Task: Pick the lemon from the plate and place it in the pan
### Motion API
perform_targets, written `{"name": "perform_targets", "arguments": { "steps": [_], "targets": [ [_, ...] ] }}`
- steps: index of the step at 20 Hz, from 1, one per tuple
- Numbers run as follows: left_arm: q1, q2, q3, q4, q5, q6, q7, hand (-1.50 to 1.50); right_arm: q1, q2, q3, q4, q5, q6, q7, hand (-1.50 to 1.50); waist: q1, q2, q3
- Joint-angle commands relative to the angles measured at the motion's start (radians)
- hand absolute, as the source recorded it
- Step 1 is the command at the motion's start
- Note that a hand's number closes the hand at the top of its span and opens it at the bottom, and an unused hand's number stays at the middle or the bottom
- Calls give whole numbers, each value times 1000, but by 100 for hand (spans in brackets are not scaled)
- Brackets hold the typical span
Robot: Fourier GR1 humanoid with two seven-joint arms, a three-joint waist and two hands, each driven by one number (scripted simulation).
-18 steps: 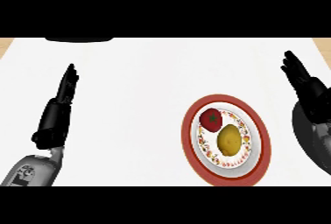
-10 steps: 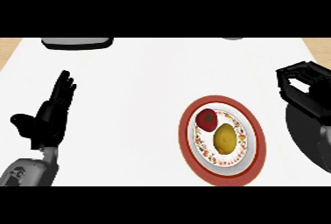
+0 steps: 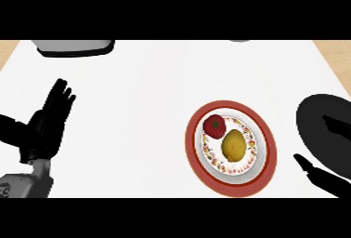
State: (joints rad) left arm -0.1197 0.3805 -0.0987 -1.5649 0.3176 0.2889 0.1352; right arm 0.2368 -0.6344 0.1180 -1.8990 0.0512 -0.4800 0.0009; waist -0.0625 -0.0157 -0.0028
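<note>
A yellow lemon lies on a white patterned plate with a red rim, right of centre, touching a red tomato just behind it. A dark object with a grey inside sits at the far left corner, cut off by the view's top. The pan is the broad dark shape at the right edge; my right hand shows there only as thin black fingers, open. One of its fingers stretches toward the plate's lower right, apart from it. At the left my left hand rests open, fingers up.
The white counter has wooden edges showing at the far left and far right corners. A small grey object peeks in at the top, right of centre. Bare counter lies between the plate and the pan.
My right hand has come lower and turned, now showing only its black fingers beside the plate's right side. The left hand has turned from edge-on to flat and spread.
</note>
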Motion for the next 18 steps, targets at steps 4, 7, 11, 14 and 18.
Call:
{"name": "perform_targets", "arguments": {
  "steps": [4,7,11,14,18],
  "targets": [
    [-6,11,24,-4,13,-47,6,0,171,-167,-42,-337,171,33,239,-150,43,12,0],
    [-83,-16,-3,1,-9,-22,59,0,129,-201,-2,-335,232,114,351,-150,55,16,1],
    [-61,-21,-3,26,-1,-54,27,0,19,-326,4,-322,257,268,553,-150,72,21,-1],
    [-93,-26,-16,-7,-19,-30,80,0,-131,-371,22,-359,197,394,724,-150,86,21,0],
    [-70,-31,-20,14,-18,-69,36,0,-245,-343,189,-291,206,503,849,-150,107,25,0]
  ]
}}
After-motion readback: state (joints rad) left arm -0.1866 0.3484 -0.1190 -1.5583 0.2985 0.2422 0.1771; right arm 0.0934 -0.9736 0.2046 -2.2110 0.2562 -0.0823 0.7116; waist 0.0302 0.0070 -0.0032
